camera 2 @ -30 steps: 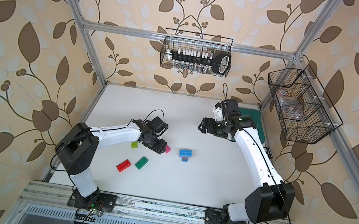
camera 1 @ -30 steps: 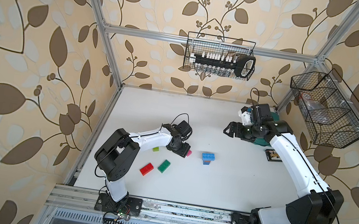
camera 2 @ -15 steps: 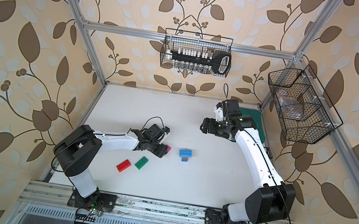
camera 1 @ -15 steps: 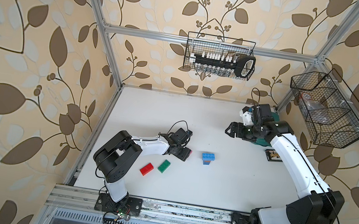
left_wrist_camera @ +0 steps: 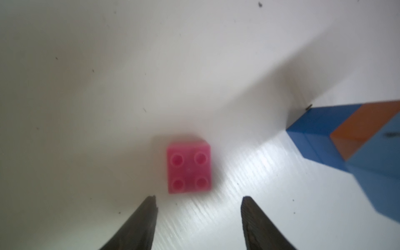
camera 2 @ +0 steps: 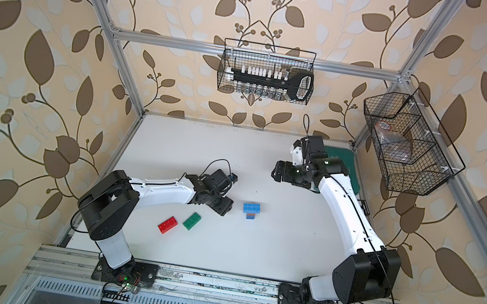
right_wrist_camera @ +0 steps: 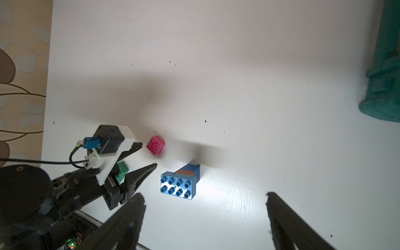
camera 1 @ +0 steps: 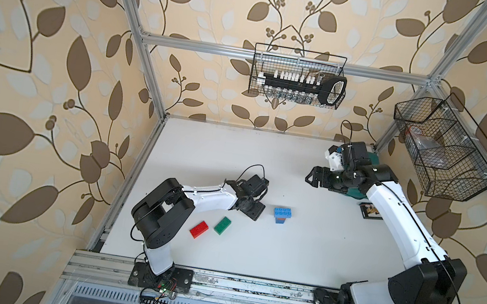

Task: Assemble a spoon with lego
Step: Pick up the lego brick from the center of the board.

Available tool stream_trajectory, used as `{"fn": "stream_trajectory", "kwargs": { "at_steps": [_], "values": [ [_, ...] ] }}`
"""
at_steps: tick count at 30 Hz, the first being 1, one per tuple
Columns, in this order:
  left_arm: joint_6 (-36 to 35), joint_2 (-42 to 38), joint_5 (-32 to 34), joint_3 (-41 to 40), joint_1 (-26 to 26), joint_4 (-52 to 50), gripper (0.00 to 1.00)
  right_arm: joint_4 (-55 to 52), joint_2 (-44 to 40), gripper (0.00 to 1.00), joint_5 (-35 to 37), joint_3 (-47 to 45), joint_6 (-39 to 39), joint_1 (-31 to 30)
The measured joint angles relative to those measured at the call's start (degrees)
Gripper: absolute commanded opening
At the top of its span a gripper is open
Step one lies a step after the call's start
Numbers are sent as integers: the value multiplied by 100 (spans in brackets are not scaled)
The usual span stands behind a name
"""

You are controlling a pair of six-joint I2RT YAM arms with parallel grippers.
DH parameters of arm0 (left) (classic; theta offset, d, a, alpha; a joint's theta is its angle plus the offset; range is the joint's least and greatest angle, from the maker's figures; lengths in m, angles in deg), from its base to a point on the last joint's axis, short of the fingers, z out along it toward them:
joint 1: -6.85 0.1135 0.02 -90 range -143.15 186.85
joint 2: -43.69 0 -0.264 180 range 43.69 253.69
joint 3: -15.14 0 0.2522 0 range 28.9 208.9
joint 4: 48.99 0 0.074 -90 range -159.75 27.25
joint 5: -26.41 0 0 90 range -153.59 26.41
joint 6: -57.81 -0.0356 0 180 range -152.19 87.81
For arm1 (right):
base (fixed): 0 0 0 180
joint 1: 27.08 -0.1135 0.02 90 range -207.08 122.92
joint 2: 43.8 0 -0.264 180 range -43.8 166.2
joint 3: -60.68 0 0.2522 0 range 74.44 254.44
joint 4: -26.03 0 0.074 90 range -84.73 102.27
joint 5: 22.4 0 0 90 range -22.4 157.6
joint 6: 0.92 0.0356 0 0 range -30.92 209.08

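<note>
- a small dark card (camera 1: 370, 211) on the table (camera 1: 302, 253) beside the right arm carries print too small to read; the bricks show studs only.
- the pink brick (left_wrist_camera: 188, 166) sits studs up on the table just ahead of the left gripper (left_wrist_camera: 199, 198), in line with the gap between its two tips and touching neither.
- the left gripper's fingers (left_wrist_camera: 138, 223) stand about half apart and hold nothing.
- the part-built spoon (camera 1: 281, 214) stands near the table's middle, just beside the pink brick: a light-blue brick topping a narrow blue-and-orange stem.
- a red brick (camera 1: 199, 229) and a green brick (camera 1: 222, 225) lie side by side, close to the left arm, apart from the spoon.
- the left arm reaches low from its base, forearm stretched toward the centre, gripper tipped down close to the table.
- the right arm is bent at the elbow and raised; the right gripper (right_wrist_camera: 203, 194) hangs well above the table near the teal case (camera 2: 337, 160), pointing toward the centre, fingers spread wide and empty.
</note>
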Motion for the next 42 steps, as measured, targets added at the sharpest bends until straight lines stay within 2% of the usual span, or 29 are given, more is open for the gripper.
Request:
{"fn": "stream_trajectory", "kwargs": {
  "at_steps": [4,12,42],
  "values": [
    [-22,363,35,669,37,-455,64,2,-2,88,-2,-28,-2,24],
    [-129,1025,-11,1294,127,-1252,60,4,-9,88,-9,-39,-7,111],
    [-328,1794,-177,2262,186,-2090,45,9,-9,88,-55,-50,-42,136]
  ]
}}
